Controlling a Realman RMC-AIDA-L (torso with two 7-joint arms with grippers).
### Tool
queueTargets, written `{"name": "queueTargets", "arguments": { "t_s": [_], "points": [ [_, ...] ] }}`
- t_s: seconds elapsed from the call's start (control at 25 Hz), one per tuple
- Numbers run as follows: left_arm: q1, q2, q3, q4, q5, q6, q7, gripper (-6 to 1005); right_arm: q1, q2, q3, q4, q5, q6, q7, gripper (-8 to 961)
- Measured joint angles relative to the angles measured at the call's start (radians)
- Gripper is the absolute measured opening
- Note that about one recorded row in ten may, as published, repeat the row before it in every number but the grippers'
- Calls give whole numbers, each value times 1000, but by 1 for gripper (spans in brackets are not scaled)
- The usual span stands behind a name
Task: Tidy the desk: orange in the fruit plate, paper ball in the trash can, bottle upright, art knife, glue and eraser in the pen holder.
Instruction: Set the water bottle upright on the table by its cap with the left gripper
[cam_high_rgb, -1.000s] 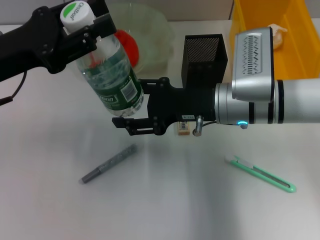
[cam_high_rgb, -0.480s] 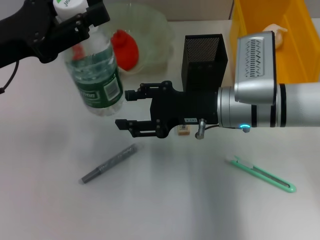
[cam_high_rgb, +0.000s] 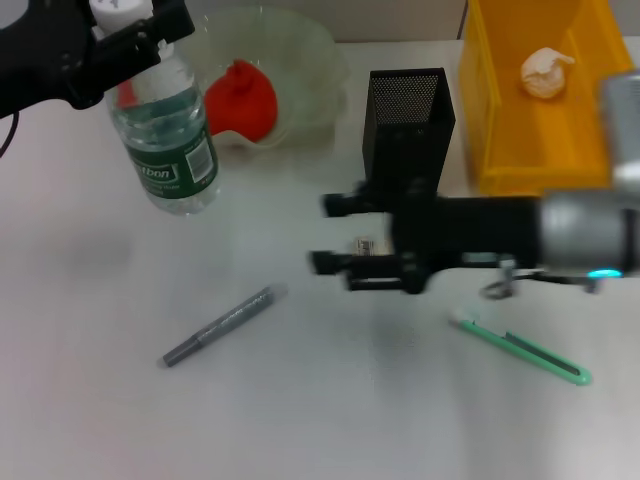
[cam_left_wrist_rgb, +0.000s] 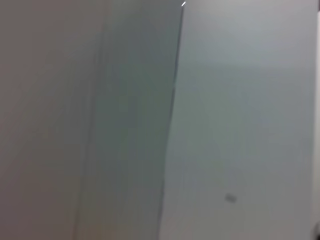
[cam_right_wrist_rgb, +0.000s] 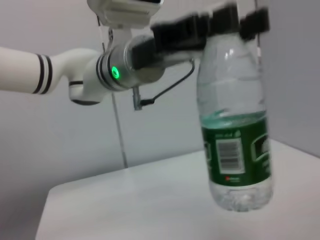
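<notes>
Eraser (cam_high_rgb: 366, 246) mostly hidden behind blurred right end effector (cam_high_rgb: 335, 233).

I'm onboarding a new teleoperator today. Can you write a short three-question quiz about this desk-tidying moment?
1. True or false: the red-orange dimpled orange already lies in the translucent pale-green scalloped fruit plate.
2. What does the left gripper hold? A) the thin grey glue stick B) the clear plastic green-labelled bottle C) the slim mint-green art knife
3. Fill in: the crumpled paper ball lies inside the bright yellow rectangular ____.

Key: 1 true. 2 B; it grips the bottle near the cap while the right gripper is open beside the black mesh pen holder. 3 trash can.
</notes>
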Motion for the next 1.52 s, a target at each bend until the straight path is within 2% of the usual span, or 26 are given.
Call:
{"name": "queueTargets", "arguments": {
  "t_s": [0.08, 0.24, 0.4, 0.56, 0.72, 0.96, 1.52],
  "points": [
    [0, 0, 0, 0, 18, -34, 11, 461, -53, 3, 111, -75, -94, -79, 60, 673],
    [1, -7, 4, -3, 36, -108, 57, 465, -109, 15, 314, -156, -224, -235, 133, 673],
    [1, -12, 1, -4, 61, -177, 78, 470, -137, 16, 482, -174, -264, -356, 159, 673],
    [2, -23, 2, -5, 63, -225, 91, 475, -154, 16, 601, -181, -293, -423, 166, 673],
    [6, -39, 1, -4, 63, -289, 95, 480, -165, 16, 648, -184, -307, -449, 170, 673],
    [8, -54, 9, -9, 64, -397, 123, 487, -168, 15, 661, -180, -324, -453, 176, 673],
    [-13, -61, 11, -75, 52, -492, 175, 503, -153, 24, 663, -174, -360, -442, 177, 673]
  ]
}}
